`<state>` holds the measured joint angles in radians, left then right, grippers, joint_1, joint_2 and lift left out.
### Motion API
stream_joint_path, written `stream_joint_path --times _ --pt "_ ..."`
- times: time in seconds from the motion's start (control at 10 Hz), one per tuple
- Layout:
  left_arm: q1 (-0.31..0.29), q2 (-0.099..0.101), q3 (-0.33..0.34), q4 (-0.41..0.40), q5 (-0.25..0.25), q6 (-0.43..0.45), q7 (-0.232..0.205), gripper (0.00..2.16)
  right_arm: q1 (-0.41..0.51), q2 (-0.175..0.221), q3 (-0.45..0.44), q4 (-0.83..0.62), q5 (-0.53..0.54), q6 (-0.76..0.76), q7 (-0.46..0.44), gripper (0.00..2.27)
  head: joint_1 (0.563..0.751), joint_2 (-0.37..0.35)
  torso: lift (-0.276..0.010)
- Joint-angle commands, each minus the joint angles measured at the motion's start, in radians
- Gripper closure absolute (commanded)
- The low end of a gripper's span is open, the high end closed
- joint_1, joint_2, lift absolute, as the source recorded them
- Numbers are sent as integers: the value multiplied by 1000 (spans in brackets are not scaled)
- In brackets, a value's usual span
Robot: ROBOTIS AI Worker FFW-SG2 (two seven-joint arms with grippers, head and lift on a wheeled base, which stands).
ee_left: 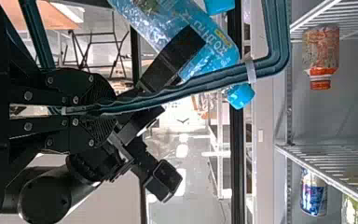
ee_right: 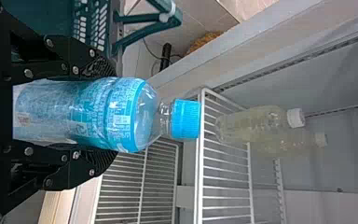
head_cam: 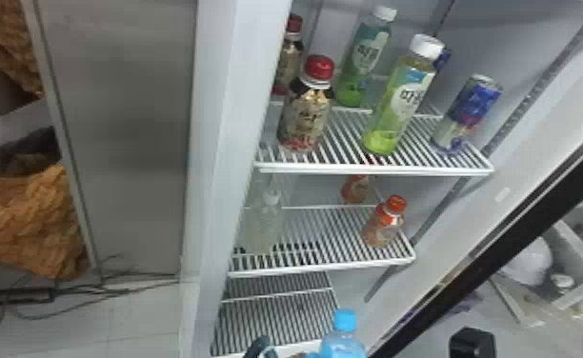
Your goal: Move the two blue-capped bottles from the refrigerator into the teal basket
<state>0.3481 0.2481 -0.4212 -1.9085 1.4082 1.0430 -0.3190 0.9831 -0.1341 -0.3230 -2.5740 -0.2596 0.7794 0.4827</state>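
the blue-capped bottle [ee_right: 98,114] is clamped between the two fingers of the right gripper [ee_right: 107,114], with its long axis crosswise to them, base down and cap pointed up. the teal basket [ee_right: 39,23] is set to the robot's left of that bottle; its handle [ee_left: 276,32] is gripped by the closed fingers of the left gripper [ee_left: 109,111]. the right arm is thus the one to be used: the bottle should be carried leftward and lowered base first. the handle is seen in the left wrist view crossing in front of the bottle near its cap, so it could be bumped if the cap is not kept clear. a second blue patch [ee_left: 219,5] is seen there too, perhaps the other bottle's cap; whether it is in the basket cannot be told. a white-capped bottle [ee_right: 247,123] is stood on a wire shelf [ee_right: 199,163] beyond, and the fridge frame [head_cam: 219,143] should be avoided.
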Motion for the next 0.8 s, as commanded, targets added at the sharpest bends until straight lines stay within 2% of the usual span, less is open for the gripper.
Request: stream_joint_path --times 0.0,0.1,0.4,0.7 --pt "0 0 -1 0 0 0 0 1081 -26 -4 2 40 -1 -1 13 756 695 -350 -151" --pt "0 -1 1 0 0 -2 0 1082 -36 -5 2 52 -1 -1 27 749 695 -350 -151" --pt "0 -1 1 -2 2 -2 0 1082 -75 -9 2 104 26 -68 93 274 695 -350 -151" --pt "0 -1 1 0 2 -2 0 1082 -58 13 -1 79 60 -222 93 194 695 -350 -151"
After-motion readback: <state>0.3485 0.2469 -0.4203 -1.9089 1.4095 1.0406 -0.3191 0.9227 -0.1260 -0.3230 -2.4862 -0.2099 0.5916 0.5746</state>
